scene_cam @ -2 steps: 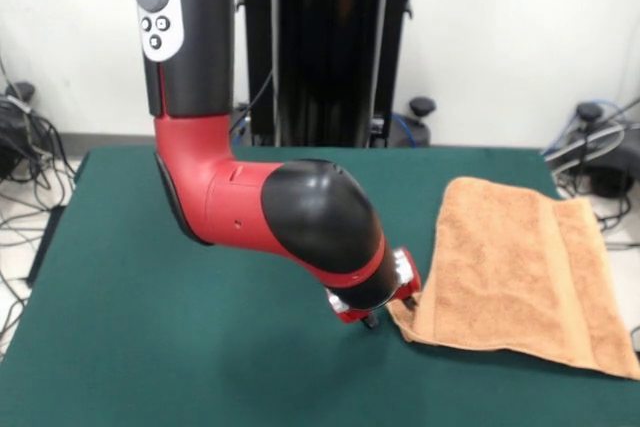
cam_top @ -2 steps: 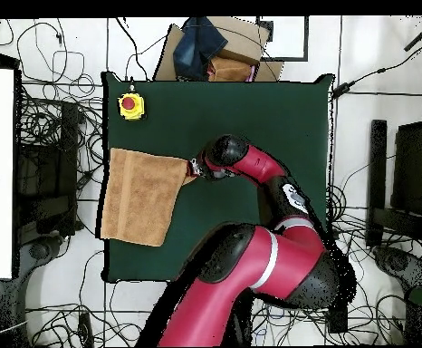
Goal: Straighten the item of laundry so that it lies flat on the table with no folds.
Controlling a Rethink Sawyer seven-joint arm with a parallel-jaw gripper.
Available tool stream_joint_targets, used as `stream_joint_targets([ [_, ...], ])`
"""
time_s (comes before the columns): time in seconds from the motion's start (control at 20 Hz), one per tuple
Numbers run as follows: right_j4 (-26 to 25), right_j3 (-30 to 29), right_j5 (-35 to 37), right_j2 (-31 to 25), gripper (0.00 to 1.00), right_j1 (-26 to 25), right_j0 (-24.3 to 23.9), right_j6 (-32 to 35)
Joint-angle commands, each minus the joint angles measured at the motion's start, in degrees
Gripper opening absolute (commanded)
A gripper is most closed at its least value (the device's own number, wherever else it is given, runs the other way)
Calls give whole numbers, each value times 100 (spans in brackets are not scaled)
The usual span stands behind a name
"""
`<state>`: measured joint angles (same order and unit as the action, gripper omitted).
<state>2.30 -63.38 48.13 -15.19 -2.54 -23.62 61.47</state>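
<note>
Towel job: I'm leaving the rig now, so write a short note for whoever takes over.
Pincer: low at the towel's corner; open.
Towel: at one edge of the table, partly past it, near the yellow box with a red button.
Done: mostly spread out.
Left: the corner by the pincer looks bunched; flatten it and check for folds.

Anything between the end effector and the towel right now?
Nothing visible. The end effector sits right at the towel's near corner, low over the green table. The yellow box with a red button stands off at a table corner, clear of both.
</note>
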Motion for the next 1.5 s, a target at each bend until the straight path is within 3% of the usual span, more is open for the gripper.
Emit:
stream_joint_targets([
  [0.05,24,-340,-839,-842,100,-623,132,297],
  [0.5,127,-209,-309,-1172,100,-856,-75,-209],
  [1.5,-145,-234,265,-1382,100,-965,-268,-614],
])
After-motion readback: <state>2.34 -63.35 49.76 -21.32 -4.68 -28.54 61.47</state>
